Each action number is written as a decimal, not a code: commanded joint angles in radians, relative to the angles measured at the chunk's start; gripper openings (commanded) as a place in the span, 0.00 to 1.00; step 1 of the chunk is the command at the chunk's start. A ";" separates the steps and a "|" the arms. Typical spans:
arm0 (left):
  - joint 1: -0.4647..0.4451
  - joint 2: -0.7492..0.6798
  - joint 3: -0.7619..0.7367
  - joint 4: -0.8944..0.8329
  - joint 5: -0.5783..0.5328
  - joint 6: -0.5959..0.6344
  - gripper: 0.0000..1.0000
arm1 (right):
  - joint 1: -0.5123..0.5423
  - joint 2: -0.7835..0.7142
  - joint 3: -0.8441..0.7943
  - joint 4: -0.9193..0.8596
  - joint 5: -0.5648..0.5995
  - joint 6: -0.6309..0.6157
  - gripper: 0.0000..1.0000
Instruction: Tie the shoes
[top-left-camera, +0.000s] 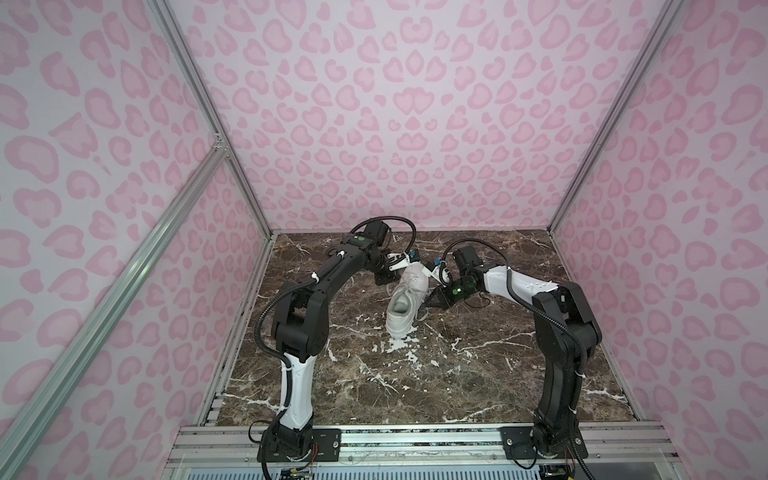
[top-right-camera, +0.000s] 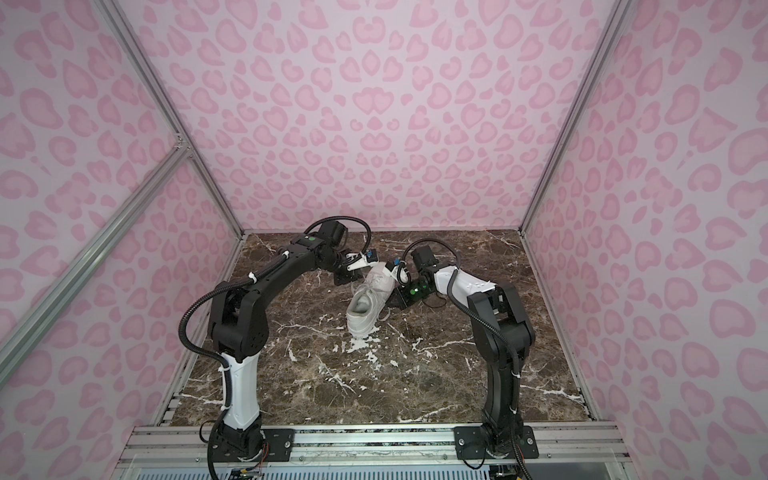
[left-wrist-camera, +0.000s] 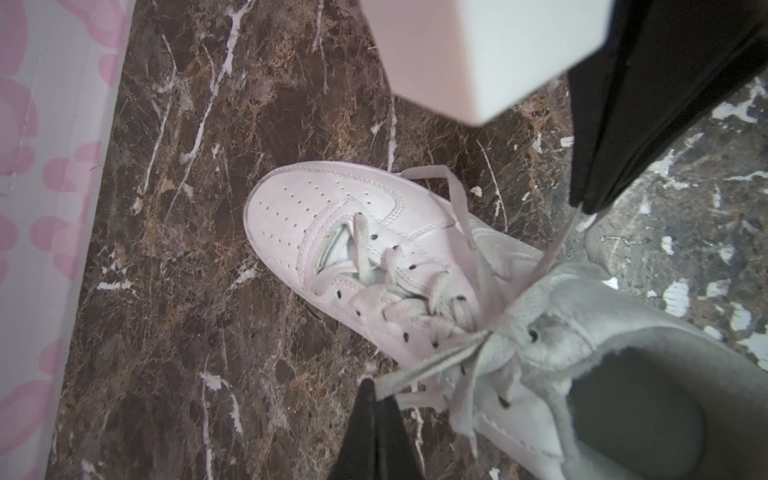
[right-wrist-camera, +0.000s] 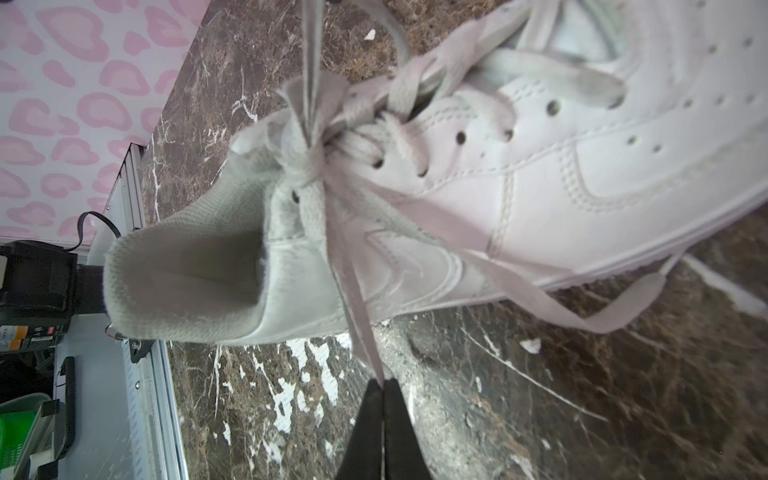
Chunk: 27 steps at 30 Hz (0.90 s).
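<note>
A white low-top leather sneaker (top-left-camera: 405, 299) with a thick white sole and a pale grey lining sits on the dark brown, white-veined marble table (top-left-camera: 478, 374). In both top views it lies in the far half, roughly midway between the left and right edges, with its toe towards the far edge and its open heel (top-right-camera: 359, 305) towards the near edge. Its long flat whitish laces (right-wrist-camera: 419, 212) gather into a knot (right-wrist-camera: 309, 174) at the top eyelets, by the tongue. The left gripper (left-wrist-camera: 372, 384) is just beside the sneaker's left side. Its black fingers are pressed together on a lace strand that runs taut from the knot (left-wrist-camera: 486, 336) to their tips. The right gripper (right-wrist-camera: 382, 380) is low, just beside the sneaker's right side. Its jaws are likewise closed tight on a flat strand stretched straight from the knot to the fingertips. The left wrist view shows the right gripper's black fingers (left-wrist-camera: 615, 124) with that thin strand running into their tip. A loose lace end (right-wrist-camera: 623, 307) drapes over the sneaker's side and curls onto the table. Panels with a pink leopard-spot pattern (top-left-camera: 374, 124) enclose the table at the far, left and right edges.
</note>
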 joint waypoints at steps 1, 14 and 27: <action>0.008 -0.011 0.011 0.036 -0.025 0.002 0.03 | -0.009 -0.007 -0.013 -0.017 0.025 0.002 0.00; 0.020 -0.008 -0.005 0.020 -0.013 -0.001 0.03 | -0.027 0.002 -0.016 -0.029 0.080 0.023 0.00; 0.011 -0.032 -0.050 0.017 0.050 -0.002 0.03 | -0.006 0.048 0.048 0.074 -0.009 0.057 0.24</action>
